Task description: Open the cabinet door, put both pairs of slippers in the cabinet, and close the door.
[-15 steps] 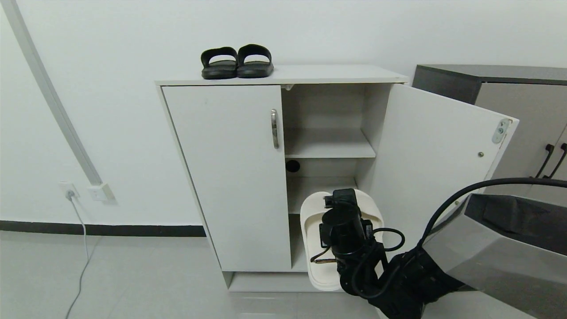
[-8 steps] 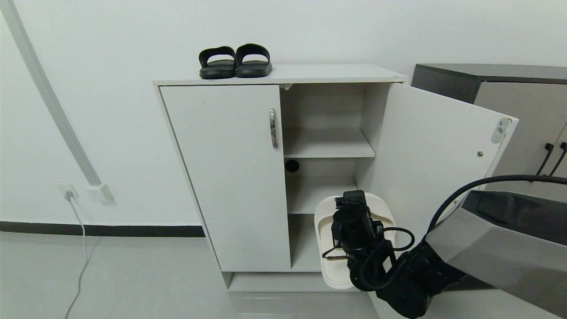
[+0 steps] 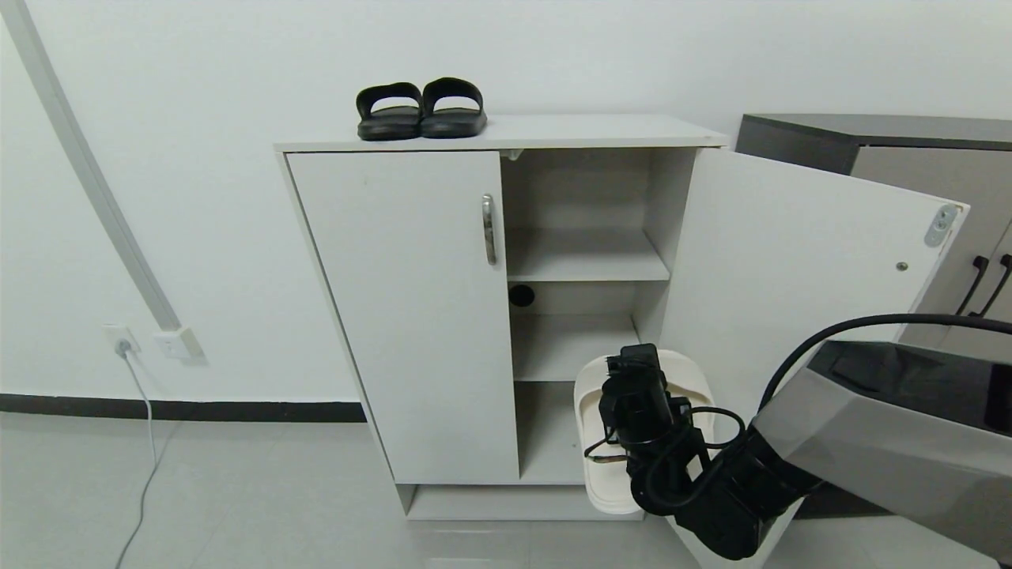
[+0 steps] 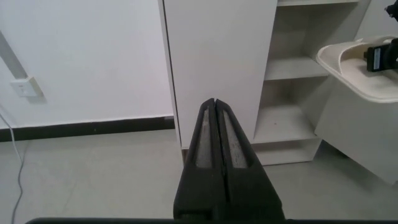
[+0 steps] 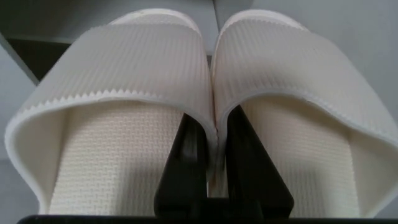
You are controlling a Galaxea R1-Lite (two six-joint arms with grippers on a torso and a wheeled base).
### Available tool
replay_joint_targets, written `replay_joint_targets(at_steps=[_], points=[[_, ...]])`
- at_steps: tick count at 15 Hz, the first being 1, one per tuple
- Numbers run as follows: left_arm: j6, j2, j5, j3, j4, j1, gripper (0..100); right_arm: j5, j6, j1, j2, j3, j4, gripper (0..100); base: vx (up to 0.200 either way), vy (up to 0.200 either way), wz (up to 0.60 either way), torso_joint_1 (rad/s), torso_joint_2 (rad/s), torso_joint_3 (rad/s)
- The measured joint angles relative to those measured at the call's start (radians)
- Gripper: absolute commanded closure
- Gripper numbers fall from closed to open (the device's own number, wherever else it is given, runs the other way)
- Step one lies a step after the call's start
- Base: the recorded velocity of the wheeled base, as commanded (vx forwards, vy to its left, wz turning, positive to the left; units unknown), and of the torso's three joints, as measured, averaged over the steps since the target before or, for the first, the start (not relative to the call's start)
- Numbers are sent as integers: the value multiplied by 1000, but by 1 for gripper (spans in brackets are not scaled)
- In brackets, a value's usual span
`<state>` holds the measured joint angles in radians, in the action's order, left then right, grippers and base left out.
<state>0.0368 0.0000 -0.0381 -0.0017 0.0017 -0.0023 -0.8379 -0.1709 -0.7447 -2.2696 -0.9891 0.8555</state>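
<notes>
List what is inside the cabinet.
Open right half: two shelves and a dark hole in the back. The closed left door hides the rest; the white slippers cover part of the bottom.

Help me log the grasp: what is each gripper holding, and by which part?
The right gripper holds the pair of white slippers, pinching the adjoining inner edges of their two straps. The left gripper is shut and holds nothing.

Cream slippers (image 5: 124,81): matt, ribbed straps, finely textured footbeds. Cabinet (image 3: 403,316): smooth matt white laminate; door handle (image 3: 489,229) brushed metal. Black slippers (image 3: 455,118) atop it: matt, rubbery.
</notes>
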Motion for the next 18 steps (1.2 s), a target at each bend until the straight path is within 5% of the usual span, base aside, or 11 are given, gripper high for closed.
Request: replay_joint_targets(at_steps=[7,18], points=[[-19,0,5,0,0,0,100,104,-5,-66,-11,8,76,100,0,0,0,0,0,0],[-18,0,5,0,0,1,100,109,-67,-34,-191,-174,96,100,0,0,0,0,0,0]])
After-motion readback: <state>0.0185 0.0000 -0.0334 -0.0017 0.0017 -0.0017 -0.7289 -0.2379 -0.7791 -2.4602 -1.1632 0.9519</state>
